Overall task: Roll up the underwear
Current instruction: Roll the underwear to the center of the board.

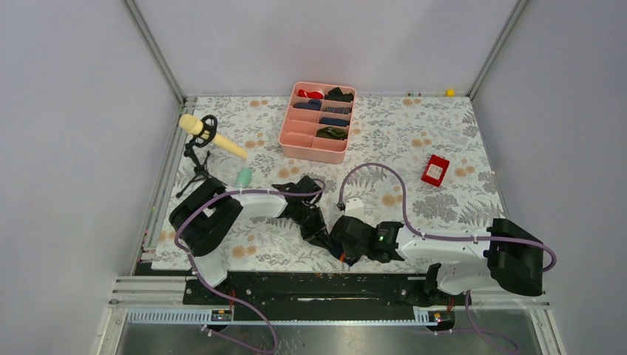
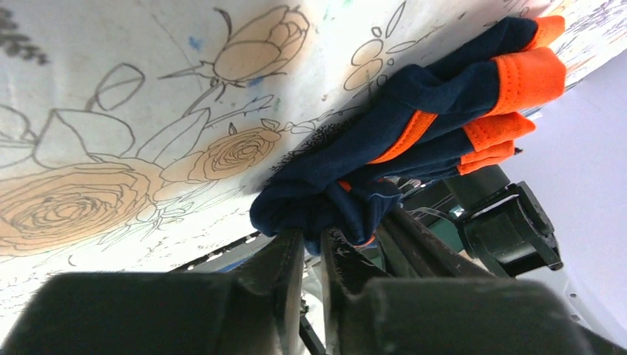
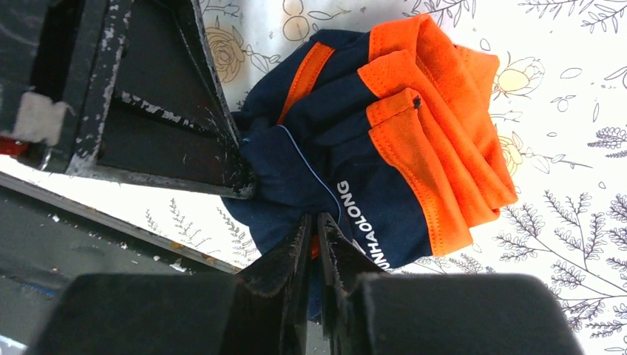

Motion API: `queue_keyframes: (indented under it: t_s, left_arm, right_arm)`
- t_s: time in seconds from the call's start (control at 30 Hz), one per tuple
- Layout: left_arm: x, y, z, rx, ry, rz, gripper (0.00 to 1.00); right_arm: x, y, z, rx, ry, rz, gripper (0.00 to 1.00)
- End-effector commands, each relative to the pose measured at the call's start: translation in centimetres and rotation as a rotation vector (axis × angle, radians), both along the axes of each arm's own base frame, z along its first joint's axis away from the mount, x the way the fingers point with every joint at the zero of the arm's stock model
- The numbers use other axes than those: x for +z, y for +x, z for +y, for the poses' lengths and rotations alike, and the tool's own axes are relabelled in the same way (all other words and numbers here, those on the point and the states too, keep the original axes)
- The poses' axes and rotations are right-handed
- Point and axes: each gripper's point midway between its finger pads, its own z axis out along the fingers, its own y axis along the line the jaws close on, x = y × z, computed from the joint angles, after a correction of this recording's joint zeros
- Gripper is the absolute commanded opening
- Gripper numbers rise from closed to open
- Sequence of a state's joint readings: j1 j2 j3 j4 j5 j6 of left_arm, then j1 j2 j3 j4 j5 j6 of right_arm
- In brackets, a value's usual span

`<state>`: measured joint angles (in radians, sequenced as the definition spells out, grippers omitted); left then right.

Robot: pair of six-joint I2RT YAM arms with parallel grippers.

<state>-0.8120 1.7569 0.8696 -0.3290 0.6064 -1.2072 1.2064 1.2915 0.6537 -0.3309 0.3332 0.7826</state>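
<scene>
Pinching a bunched end of the navy-and-orange underwear (image 2: 355,148), the left gripper (image 2: 314,238) is clamped on cloth low over the counter (image 1: 444,148), while the right gripper (image 3: 314,225) nips it close by; rolling looks barely begun, so the fabric probably needs flattening first.

Soft, even white light from overhead; table (image 1: 444,148) bright, with only faint, short shadows on it; no glare. Both wrist views are crisp on the underwear (image 3: 347,148), its orange vivid; left gripper (image 2: 312,248) and right gripper (image 3: 313,240) blur into dark mass along the bottom edge.
</scene>
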Motion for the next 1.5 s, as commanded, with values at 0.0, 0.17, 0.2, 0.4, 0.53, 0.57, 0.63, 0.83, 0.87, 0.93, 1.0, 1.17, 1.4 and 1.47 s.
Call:
queue_keyframes:
  t_s: [0.0,0.17,0.2,0.4,0.53,0.57,0.63,0.83,0.87,0.93,1.0,1.17,1.4,1.47]
  left_arm:
    - [0.7,-0.2,0.8,-0.005,0.039,-0.044,0.18]
    - [3.3,-0.3,1.3,0.006,-0.015,-0.125,0.41]
    - [3.5,-0.4,1.5,0.007,-0.022,-0.131,0.45]
    - [4.0,-0.8,1.7,0.029,-0.064,-0.145,0.56]
    - [3.9,-0.5,0.9,0.051,-0.141,-0.175,0.60]
    - [4.0,-0.2,0.4,0.058,-0.185,-0.183,0.60]
    - [3.8,0.1,-0.3,0.070,-0.235,-0.193,0.63]
    - [3.1,1.2,-0.3,0.103,-0.232,-0.259,0.77]
    - [3.0,1.3,-0.1,0.114,-0.221,-0.269,0.76]
    - [2.9,1.6,0.2,0.132,-0.207,-0.285,0.74]
    - [2.6,1.5,0.5,0.143,-0.191,-0.283,0.69]
    - [1.5,1.2,1.0,0.167,-0.163,-0.255,0.67]
    - [0.2,1.6,1.2,0.226,-0.168,-0.225,0.57]
    - [0.3,1.5,1.4,0.229,-0.172,-0.225,0.59]
  right_arm:
    - [-1.4,0.6,-1.2,-0.019,-0.071,-0.017,0.12]
    - [-2.5,0.1,-1.4,0.003,-0.019,-0.003,0.12]
    - [-2.7,-0.1,-1.3,0.011,-0.006,0.007,0.12]
    - [-2.9,-0.1,-1.0,0.027,0.067,0.031,0.12]
    - [-2.7,-0.4,-0.2,0.070,0.151,0.044,0.11]
    - [-2.8,-0.5,-0.2,0.078,0.167,0.054,0.12]
    - [-2.7,-0.5,0.4,0.098,0.218,0.067,0.12]
    - [-2.9,-0.2,0.5,0.122,0.259,0.106,0.12]
    - [-2.9,-0.2,0.6,0.128,0.265,0.117,0.12]
    - [-3.1,-0.2,0.6,0.137,0.274,0.138,0.12]
    - [-3.2,-0.1,0.7,0.146,0.288,0.157,0.11]
    - [-3.3,0.4,0.8,0.152,0.295,0.172,0.11]
    - [-2.9,1.0,1.1,0.160,0.302,0.165,0.11]
    - [-3.0,1.0,0.9,0.158,0.301,0.167,0.11]
